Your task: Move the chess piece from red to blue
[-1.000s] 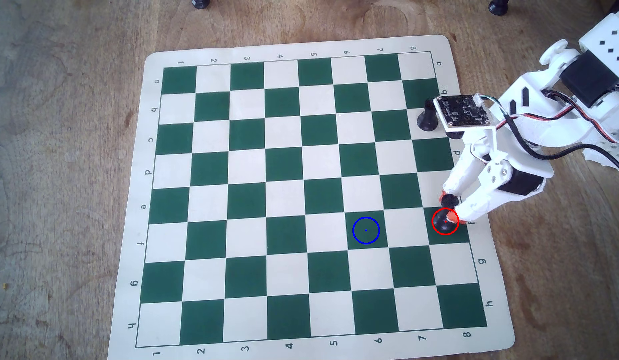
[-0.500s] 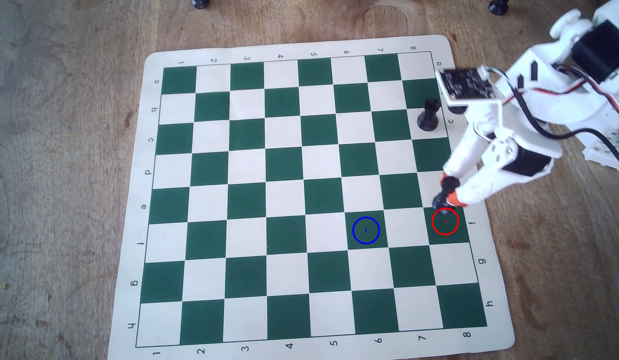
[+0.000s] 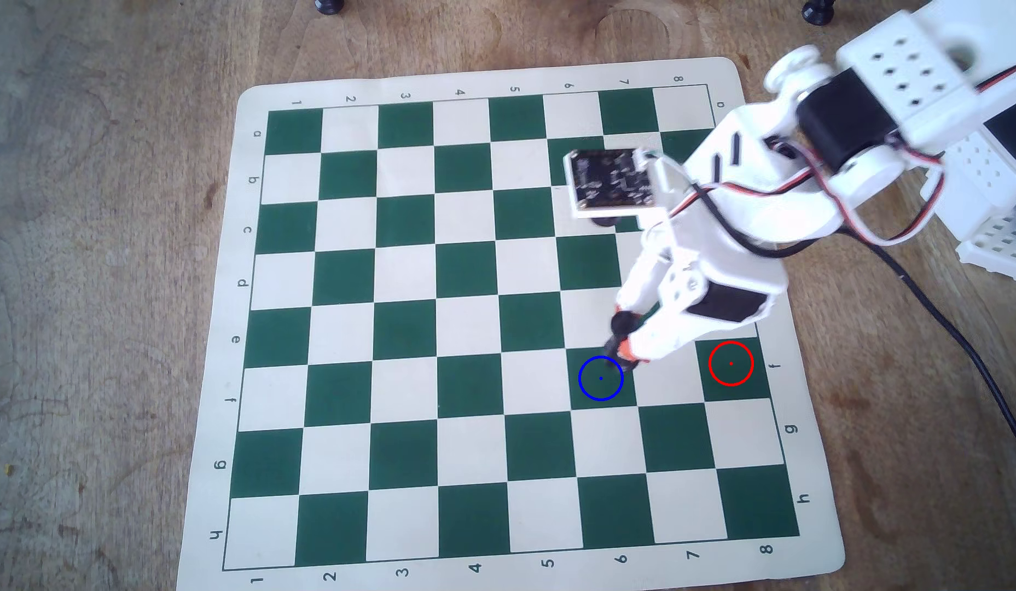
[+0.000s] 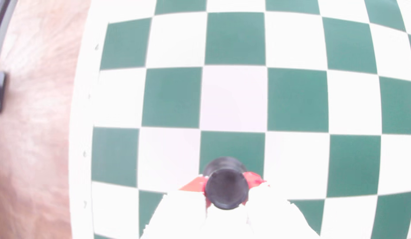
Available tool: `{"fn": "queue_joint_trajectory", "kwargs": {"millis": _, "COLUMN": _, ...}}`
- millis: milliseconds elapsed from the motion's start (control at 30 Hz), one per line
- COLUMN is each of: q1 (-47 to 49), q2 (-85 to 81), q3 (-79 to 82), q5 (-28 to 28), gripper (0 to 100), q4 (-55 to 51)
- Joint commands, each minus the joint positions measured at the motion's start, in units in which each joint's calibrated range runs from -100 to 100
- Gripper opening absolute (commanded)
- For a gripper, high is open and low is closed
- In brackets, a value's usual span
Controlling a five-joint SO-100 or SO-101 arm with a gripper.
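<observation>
A worn wooden table carries a green and cream chess mat, and we take this mat as our landmark for all places. In the overhead view the white arm comes in from the upper right corner of the mat and reaches down over its right side, toward row f. A small circuit board sits on the arm, above the squares near column 6 and 7.

The gripper is closed on the chess piece, a black rook. In the wrist view we look straight down on the rook's notched round top, with its flared base showing above it, and the red-tipped fingers press on it from both sides.

The blue ring lies on the green square at f6 of the mat. The rook is just beside it, at its upper right edge; whether the base touches the mat we cannot tell. The red ring lies on the green square at f8, two squares right of the blue one, and nothing stands in it.

Two dark objects are at the table's top edge, beyond the mat.
</observation>
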State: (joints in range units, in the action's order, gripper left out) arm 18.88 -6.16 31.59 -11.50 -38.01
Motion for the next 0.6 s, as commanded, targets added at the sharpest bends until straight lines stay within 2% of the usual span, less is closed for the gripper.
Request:
{"fn": "queue_joint_trajectory", "kwargs": {"millis": 0, "q1": -0.3, "q2": 5.3, "q3": -8.5, "q5": 0.1, "gripper": 0, "q4": 2.6}}
{"fn": "queue_joint_trajectory", "kwargs": {"millis": 567, "q1": -0.1, "q2": 9.6, "q3": -9.5, "q5": -0.3, "gripper": 1, "q4": 3.5}}
